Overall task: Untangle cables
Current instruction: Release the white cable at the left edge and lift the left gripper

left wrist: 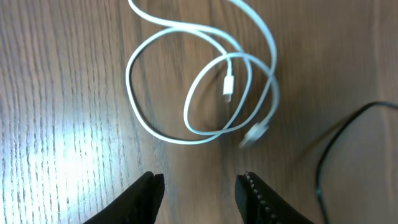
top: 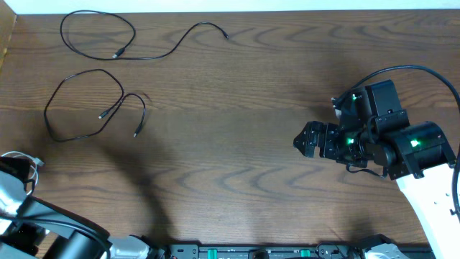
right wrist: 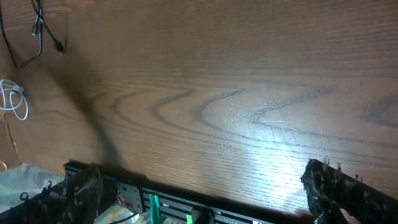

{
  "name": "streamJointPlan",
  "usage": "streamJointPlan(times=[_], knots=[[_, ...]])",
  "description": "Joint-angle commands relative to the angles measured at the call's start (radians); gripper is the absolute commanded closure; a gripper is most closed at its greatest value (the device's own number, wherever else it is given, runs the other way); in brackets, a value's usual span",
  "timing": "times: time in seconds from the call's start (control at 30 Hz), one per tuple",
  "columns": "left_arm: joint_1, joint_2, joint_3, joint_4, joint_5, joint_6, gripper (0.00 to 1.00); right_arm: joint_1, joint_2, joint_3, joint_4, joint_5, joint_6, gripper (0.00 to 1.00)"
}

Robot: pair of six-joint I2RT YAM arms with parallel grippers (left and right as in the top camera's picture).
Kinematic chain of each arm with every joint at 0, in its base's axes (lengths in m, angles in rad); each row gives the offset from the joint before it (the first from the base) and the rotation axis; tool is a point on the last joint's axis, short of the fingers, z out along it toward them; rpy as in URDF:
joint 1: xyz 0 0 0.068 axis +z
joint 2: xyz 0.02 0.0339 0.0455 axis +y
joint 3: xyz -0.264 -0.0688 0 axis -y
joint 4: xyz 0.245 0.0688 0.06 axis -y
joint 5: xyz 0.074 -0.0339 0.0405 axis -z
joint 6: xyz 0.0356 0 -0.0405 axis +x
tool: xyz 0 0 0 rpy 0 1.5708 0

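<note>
A white cable (left wrist: 205,81) lies coiled on the wooden table just beyond my left gripper (left wrist: 200,186). One of its plugs (left wrist: 229,87) sits inside the coil. The left gripper is open, its fingertips (left wrist: 149,190) apart with nothing between them. Overhead, the white cable (top: 21,162) shows at the far left edge by the left arm. Two black cables lie spread apart at the upper left: one long cable (top: 97,32) and one looped cable (top: 79,108). My right gripper (top: 305,140) hovers over bare wood at the right, open wide and empty (right wrist: 208,186).
A black rail with green parts (top: 251,252) runs along the table's front edge. The right arm's thick black cord (top: 431,72) arcs at the far right. A thin black cable (left wrist: 329,149) curves beside the left gripper's right finger.
</note>
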Motion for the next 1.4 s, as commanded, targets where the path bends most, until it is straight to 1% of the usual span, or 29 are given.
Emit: streamJointPlan(times=[0.0, 0.1, 0.17, 0.27, 0.33, 0.37, 0.4, 0.43, 0.47, 0.57, 0.63, 0.73, 0.9, 1.03, 1.1, 1.2, 1.37], knots=[[-0.002, 0.013, 0.001, -0.004, -0.003, 0.057, 0.5, 0.011, 0.002, -0.006, 0.002, 0.004, -0.015, 0.01], [-0.002, -0.009, 0.001, -0.008, 0.002, 0.058, 0.48, 0.011, 0.002, -0.007, 0.003, 0.004, -0.015, 0.01], [-0.002, -0.032, 0.001, -0.009, 0.035, 0.058, 0.46, 0.011, 0.002, -0.006, 0.003, 0.005, -0.015, 0.01], [-0.019, -0.078, 0.001, 0.001, 0.173, 0.058, 0.44, 0.011, 0.002, -0.006, 0.006, 0.015, -0.015, 0.01], [-0.054, -0.1, 0.001, 0.01, 0.238, 0.058, 0.42, 0.011, 0.002, -0.007, 0.006, 0.028, -0.015, 0.01], [-0.086, -0.112, 0.001, 0.01, 0.263, 0.058, 0.39, 0.011, 0.002, -0.006, 0.006, 0.035, -0.016, 0.01], [-0.122, -0.123, 0.001, 0.01, 0.274, 0.058, 0.39, 0.011, 0.002, -0.006, 0.006, 0.038, -0.022, 0.01], [-0.2, -0.141, 0.001, 0.01, 0.277, 0.059, 0.37, 0.011, 0.002, -0.007, 0.007, 0.041, -0.045, 0.01], [-0.249, -0.152, 0.001, 0.01, 0.277, 0.07, 0.36, 0.011, 0.002, -0.007, 0.006, 0.041, -0.074, 0.01], [-0.436, -0.198, 0.001, 0.021, 0.276, 0.161, 0.3, 0.011, 0.002, -0.007, -0.003, 0.041, -0.145, 0.01], [-0.538, -0.234, 0.001, 0.022, 0.276, 0.195, 0.29, 0.01, 0.002, -0.007, -0.016, 0.041, -0.153, 0.01], [-0.7, -0.316, 0.001, 0.016, 0.277, 0.2, 0.28, 0.01, 0.002, -0.006, -0.031, 0.041, -0.153, 0.01], [-0.942, -0.518, 0.001, -0.05, 0.276, 0.216, 0.23, 0.01, 0.002, -0.007, -0.039, 0.042, -0.153, 0.01], [-1.076, -0.696, 0.001, -0.125, 0.275, 0.215, 0.22, 0.01, 0.002, -0.007, -0.039, 0.041, -0.153, 0.01], [-1.12, -0.802, 0.001, -0.213, 0.244, 0.215, 0.22, 0.01, 0.002, -0.006, -0.036, 0.041, -0.153, 0.01], [-1.14, -0.939, 0.001, -0.41, 0.216, 0.205, 0.22, 0.011, 0.002, -0.007, -0.028, 0.041, -0.152, 0.01], [-1.139, -1.099, 0.001, -0.673, 0.216, 0.202, 0.22, 0.011, 0.002, -0.007, -0.014, 0.041, -0.156, 0.01]])
